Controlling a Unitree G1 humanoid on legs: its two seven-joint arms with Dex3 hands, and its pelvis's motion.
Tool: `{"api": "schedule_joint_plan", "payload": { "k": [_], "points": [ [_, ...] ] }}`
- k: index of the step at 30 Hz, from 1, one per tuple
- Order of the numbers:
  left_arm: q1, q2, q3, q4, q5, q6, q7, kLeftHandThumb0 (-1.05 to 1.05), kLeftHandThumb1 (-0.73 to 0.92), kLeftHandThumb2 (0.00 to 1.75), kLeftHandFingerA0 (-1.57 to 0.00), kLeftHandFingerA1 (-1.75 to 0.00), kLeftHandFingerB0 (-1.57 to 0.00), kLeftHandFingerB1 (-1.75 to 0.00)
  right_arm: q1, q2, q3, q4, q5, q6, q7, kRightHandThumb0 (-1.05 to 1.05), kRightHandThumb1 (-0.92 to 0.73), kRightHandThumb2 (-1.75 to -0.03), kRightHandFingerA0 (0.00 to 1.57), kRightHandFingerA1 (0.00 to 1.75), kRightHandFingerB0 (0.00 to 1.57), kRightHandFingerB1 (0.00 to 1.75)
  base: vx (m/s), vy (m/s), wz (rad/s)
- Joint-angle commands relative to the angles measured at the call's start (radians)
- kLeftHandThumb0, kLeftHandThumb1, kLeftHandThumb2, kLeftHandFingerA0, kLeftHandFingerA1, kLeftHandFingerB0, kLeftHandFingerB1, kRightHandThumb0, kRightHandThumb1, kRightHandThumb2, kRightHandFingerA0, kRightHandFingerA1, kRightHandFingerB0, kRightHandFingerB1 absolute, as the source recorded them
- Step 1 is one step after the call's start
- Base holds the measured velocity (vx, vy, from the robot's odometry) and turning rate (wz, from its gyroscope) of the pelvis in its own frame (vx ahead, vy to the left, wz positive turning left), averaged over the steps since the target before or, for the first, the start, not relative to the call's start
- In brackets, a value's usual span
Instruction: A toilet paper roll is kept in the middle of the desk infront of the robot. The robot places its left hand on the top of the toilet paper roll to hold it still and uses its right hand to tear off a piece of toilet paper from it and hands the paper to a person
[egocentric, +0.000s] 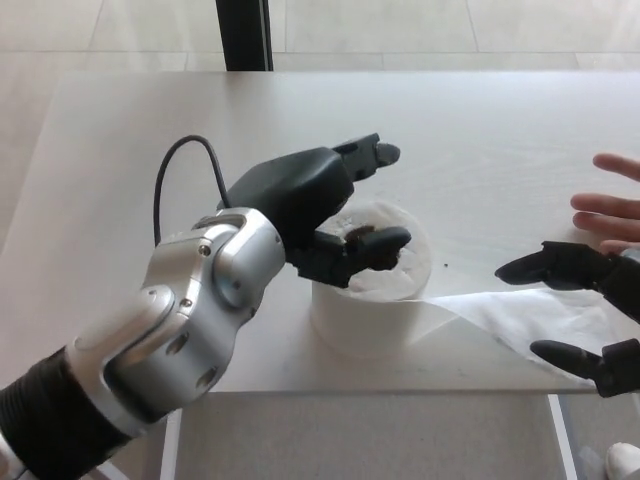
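A white toilet paper roll (375, 310) stands upright near the front edge of the pale desk (130, 150). Its loose tail (520, 315) lies on the desk, running right from the roll. My left hand (320, 215) is moving in over the roll's top, fingers spread and covering much of the core hole. My right hand (585, 310) is at the right edge, open, with one finger above the tail's end and one below it; nothing is held.
A person's bare hand (610, 205) reaches in from the right edge, just above my right hand. A dark post (243, 35) stands behind the desk's far edge. A cable (170, 180) loops from my left forearm.
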Motion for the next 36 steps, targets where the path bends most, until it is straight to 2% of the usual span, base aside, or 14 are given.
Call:
{"api": "schedule_joint_plan", "payload": {
  "k": [1, 2, 9, 10, 12, 14, 15, 20, 21, 27, 28, 29, 30, 36],
  "points": [
    [0.023, 0.063, -0.114, 0.010, 0.262, 0.075, 0.008, -0.96, 0.91, 0.76, -0.04, -0.52, -0.10, -0.34, -0.001, 0.011, 0.000, 0.014, -0.097, -0.006, -0.014, -0.65, -0.57, -0.91, 0.19, 0.60, 0.39, 0.54, 0.00, 0.000, 0.00],
    [0.020, 0.057, -0.117, 0.012, 0.265, 0.081, 0.008, -0.92, 0.74, 1.17, -0.05, -0.52, -0.09, -0.39, -0.004, 0.015, 0.003, 0.011, -0.103, 0.002, -0.015, -0.66, -0.57, -0.91, 0.19, 0.59, 0.39, 0.54, 0.00, 0.000, 0.00],
    [0.014, -0.018, -0.122, 0.030, 0.287, 0.105, 0.021, -0.91, 0.73, 1.13, -0.06, -0.52, -0.08, -0.39, -0.021, 0.046, 0.008, 0.008, -0.131, 0.024, -0.018, -0.61, -0.56, -0.91, 0.19, 0.60, 0.39, 0.53, 0.00, 0.000, 0.00],
    [0.014, -0.043, -0.122, 0.042, 0.292, 0.100, 0.039, -1.01, 0.83, 0.80, -0.07, -0.52, -0.13, -0.36, -0.024, 0.055, 0.009, 0.005, -0.133, 0.029, -0.020, -0.57, -0.70, -0.61, 0.20, 0.61, 0.45, 0.41, 0.00, 0.000, 0.00],
    [0.010, -0.090, -0.125, 0.063, 0.305, 0.121, 0.049, -0.94, 0.92, 0.71, -0.08, -0.50, -0.14, -0.32, -0.028, 0.058, 0.017, 0.000, -0.161, 0.045, -0.019, -0.60, -0.54, -0.89, 0.19, 0.59, 0.34, 0.51, 0.00, 0.000, 0.00],
    [0.010, -0.121, -0.127, 0.081, 0.322, 0.124, 0.058, -0.99, 0.83, 0.79, -0.07, -0.52, -0.13, -0.35, -0.036, 0.052, 0.031, 0.003, -0.199, 0.060, -0.012, -0.58, -0.70, -0.61, 0.17, 0.54, 0.36, 0.35, 0.00, 0.000, 0.00],
    [0.010, -0.132, -0.128, 0.091, 0.334, 0.126, 0.059, -1.02, 0.84, 0.81, -0.06, -0.53, -0.13, -0.36, -0.046, 0.040, 0.047, 0.001, -0.226, 0.072, 0.003, -0.64, -0.55, -0.90, 0.12, 0.56, 0.22, 0.47, 0.00, 0.000, 0.00],
    [0.021, -0.180, -0.122, 0.128, 0.365, 0.123, 0.068, -0.97, 0.92, 0.72, -0.08, -0.54, -0.13, -0.34, -0.077, 0.016, 0.125, -0.006, -0.367, 0.156, 0.031, -0.62, -0.52, -0.85, 0.10, 0.55, 0.19, 0.46, 0.00, 0.000, 0.00],
    [0.028, -0.189, -0.119, 0.137, 0.366, 0.122, 0.074, -0.38, 0.41, 1.08, -0.06, -0.56, 0.00, -0.50, -0.081, 0.015, 0.161, -0.002, -0.441, 0.195, 0.024, -0.59, -0.49, -0.83, 0.07, 0.53, 0.20, 0.47, 0.00, 0.000, 0.00],
    [0.041, -0.171, -0.115, 0.135, 0.390, 0.108, 0.069, -0.38, 0.44, 1.09, -0.06, -0.56, 0.00, -0.50, -0.097, 0.021, 0.210, 0.043, -0.539, 0.205, -0.019, -0.57, -0.60, -0.59, 0.01, 0.44, 0.15, 0.33, 0.00, 0.000, 0.00],
    [0.045, -0.166, -0.116, 0.133, 0.396, 0.107, 0.068, -0.91, 0.91, 0.72, -0.10, -0.56, -0.18, -0.36, -0.100, 0.019, 0.218, 0.045, -0.549, 0.212, -0.010, -0.59, -0.58, -0.59, 0.00, 0.40, 0.12, 0.33, 0.00, 0.000, 0.00],
    [0.051, -0.165, -0.114, 0.133, 0.399, 0.102, 0.075, -0.91, 0.91, 0.72, -0.10, -0.56, -0.18, -0.36, -0.103, 0.018, 0.223, 0.045, -0.556, 0.219, -0.002, -0.59, -0.58, -0.59, 0.00, 0.40, 0.12, 0.33, 0.00, 0.000, 0.00],
    [0.051, -0.161, -0.115, 0.131, 0.402, 0.106, 0.067, -0.38, 0.45, 1.10, -0.06, -0.55, 0.00, -0.50, -0.108, 0.018, 0.230, 0.045, -0.563, 0.230, 0.010, -0.68, -0.41, -0.82, 0.00, 0.30, 0.06, 0.37, 0.00, 0.000, 0.00],
    [0.080, -0.133, -0.105, 0.112, 0.418, 0.092, 0.059, -0.38, 0.45, 1.10, -0.05, -0.55, 0.00, -0.50, -0.100, 0.031, 0.258, 0.075, -0.629, 0.201, -0.054, -0.68, -0.43, -0.83, 0.00, 0.36, 0.08, 0.42, 0.00, 0.000, 0.00]
  ]
}}
